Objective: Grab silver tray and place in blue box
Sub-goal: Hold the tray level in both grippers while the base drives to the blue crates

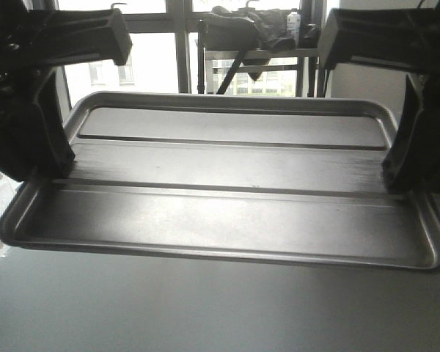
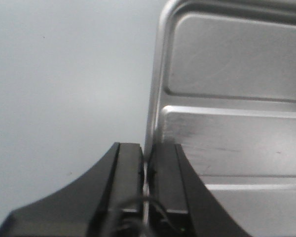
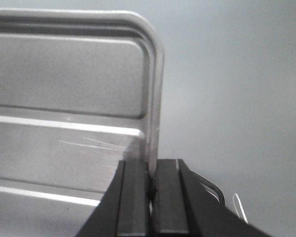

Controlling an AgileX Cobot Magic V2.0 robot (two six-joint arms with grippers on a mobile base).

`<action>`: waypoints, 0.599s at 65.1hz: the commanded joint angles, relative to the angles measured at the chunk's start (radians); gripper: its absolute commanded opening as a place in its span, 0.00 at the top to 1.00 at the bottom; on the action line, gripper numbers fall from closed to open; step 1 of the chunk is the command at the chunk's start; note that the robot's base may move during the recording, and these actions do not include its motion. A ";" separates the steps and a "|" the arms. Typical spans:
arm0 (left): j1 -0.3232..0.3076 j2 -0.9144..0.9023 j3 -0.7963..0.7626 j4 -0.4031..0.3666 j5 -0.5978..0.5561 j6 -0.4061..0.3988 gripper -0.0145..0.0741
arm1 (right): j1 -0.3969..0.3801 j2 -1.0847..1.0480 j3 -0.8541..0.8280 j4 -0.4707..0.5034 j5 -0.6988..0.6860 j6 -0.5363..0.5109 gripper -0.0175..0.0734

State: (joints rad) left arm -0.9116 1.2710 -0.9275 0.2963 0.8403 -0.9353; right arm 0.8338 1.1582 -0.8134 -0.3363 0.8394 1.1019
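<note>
Each side rim of the silver tray (image 1: 227, 198) slips between the fingers of the left hand (image 1: 57, 165) and the right hand (image 1: 400, 172), so the pinched strip is hidden. Both hands run off the front view's edges. In each wrist view the tray is cut off on the side away from the hand. Beyond the hands, the clutter (image 1: 242, 29) by the window (image 1: 154, 66) is washed out by glare. A thin white thing (image 3: 240, 207) just outside the right hand is too small to name.

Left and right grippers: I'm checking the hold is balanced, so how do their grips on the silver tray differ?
The left gripper pinches the silver tray by its left short rim; the right gripper pinches its right one. In the wrist views the tray lies right of the left gripper but left of the right gripper. Both are shut on the rim, one finger each side.
</note>
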 commanded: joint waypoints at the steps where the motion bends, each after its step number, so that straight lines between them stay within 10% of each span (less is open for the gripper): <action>1: 0.005 -0.026 -0.031 0.036 -0.006 -0.004 0.85 | -0.002 -0.023 -0.029 -0.047 0.002 -0.017 0.73; 39: 0.005 -0.026 -0.031 0.036 -0.006 -0.004 0.85 | -0.006 -0.023 -0.029 -0.052 0.001 -0.017 0.73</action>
State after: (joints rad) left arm -0.9116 1.2710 -0.9275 0.2963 0.8386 -0.9353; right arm 0.8338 1.1582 -0.8134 -0.3363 0.8394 1.1019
